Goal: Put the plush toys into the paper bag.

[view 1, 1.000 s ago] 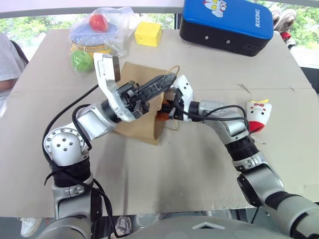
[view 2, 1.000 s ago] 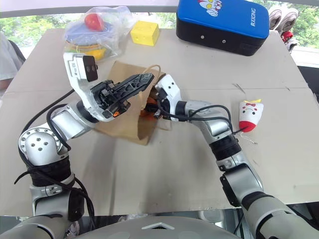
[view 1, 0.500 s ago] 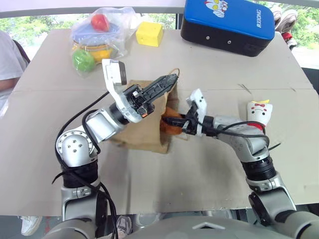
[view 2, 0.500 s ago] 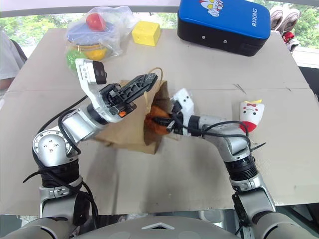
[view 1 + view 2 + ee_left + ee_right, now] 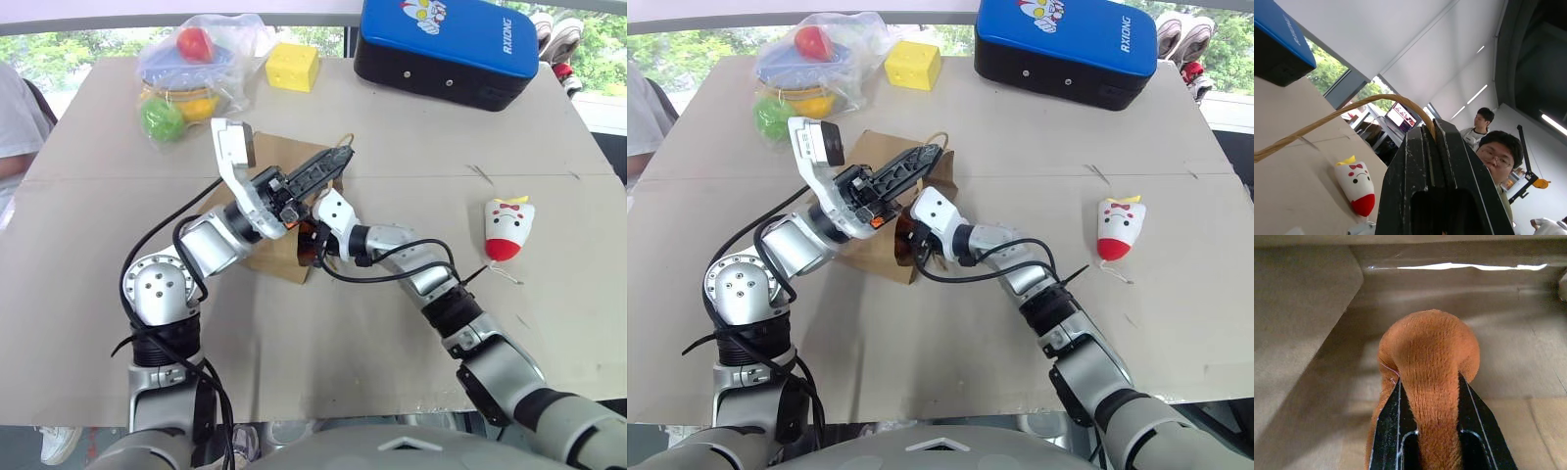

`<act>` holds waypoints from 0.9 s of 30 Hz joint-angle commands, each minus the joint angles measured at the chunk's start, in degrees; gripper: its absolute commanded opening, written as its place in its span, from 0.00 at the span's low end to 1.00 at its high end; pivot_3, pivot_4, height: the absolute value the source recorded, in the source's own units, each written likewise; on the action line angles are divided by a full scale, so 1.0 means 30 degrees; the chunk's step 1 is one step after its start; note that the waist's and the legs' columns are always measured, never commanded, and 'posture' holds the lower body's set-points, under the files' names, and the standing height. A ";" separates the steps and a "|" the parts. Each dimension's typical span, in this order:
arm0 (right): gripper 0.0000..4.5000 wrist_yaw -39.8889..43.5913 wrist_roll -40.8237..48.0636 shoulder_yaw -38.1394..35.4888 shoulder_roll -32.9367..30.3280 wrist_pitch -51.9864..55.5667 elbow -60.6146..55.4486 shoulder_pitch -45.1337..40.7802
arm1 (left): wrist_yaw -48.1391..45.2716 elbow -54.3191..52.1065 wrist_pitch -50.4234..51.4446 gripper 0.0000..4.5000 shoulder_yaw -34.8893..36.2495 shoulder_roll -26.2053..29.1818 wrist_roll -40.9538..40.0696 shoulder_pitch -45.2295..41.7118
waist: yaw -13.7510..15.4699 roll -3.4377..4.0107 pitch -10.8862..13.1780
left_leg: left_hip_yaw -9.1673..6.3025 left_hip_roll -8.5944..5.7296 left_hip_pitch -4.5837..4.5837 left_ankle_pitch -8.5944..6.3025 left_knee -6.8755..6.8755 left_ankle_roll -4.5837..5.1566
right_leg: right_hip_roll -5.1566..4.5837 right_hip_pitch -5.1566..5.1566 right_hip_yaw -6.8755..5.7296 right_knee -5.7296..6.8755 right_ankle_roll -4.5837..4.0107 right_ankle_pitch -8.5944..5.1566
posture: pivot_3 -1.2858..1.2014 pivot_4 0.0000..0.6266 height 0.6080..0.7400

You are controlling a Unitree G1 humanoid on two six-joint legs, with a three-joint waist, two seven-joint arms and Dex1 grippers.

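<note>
Right gripper (image 5: 1427, 396) clamped on orange plush toy (image 5: 1427, 352), both inside paper bag (image 5: 279, 259) mouth. Left gripper (image 5: 333, 162) pinched shut on bag handle (image 5: 1327, 122), just above. White cone plush toy (image 5: 507, 227) lies well off to right on table (image 5: 392, 343).

Bright, even daylight floods the pale tabletop (image 5: 392, 323); shadows are soft; a glare strip shows beyond the right pincer (image 5: 1428, 377).
</note>
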 commanded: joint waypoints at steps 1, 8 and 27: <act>0.01 0.0763 -0.0899 0.0730 0.0241 -0.0458 0.1467 0.0285 | 0.0539 -0.0677 -0.0841 0.00 0.0861 -0.0025 -0.0875 -0.0731 | -0.0060 -0.0001 -0.0001 | -0.0004 0.0001 0.0007 0.0000 0.0000 0.0000 | 0.0001 0.0002 -0.0002 0.0004 -0.0001 0.0000 | 0.52 0.24 1.00; 0.01 0.1245 -0.0944 -0.0078 0.0269 0.0667 0.2954 0.0597 | 0.1937 0.0038 -0.1759 0.00 0.2486 0.0639 -0.2585 -0.3409 | -0.0194 0.0006 -0.0009 | -0.0009 0.0008 0.0032 0.0000 -0.0008 0.0001 | 0.0015 0.0009 0.0002 0.0019 -0.0004 -0.0001 | 0.52 0.24 1.00; 0.01 0.2191 0.2852 -0.2831 0.0209 0.5706 -0.2961 -0.0267 | -0.1048 -0.0464 -0.0067 0.00 0.0166 0.0755 -0.2804 -0.2011 | 0.0185 0.0014 0.0013 | -0.0001 -0.0002 0.0000 -0.0001 -0.0015 -0.0002 | 0.0000 -0.0003 -0.0008 -0.0007 -0.0004 -0.0001 | 0.52 0.24 1.00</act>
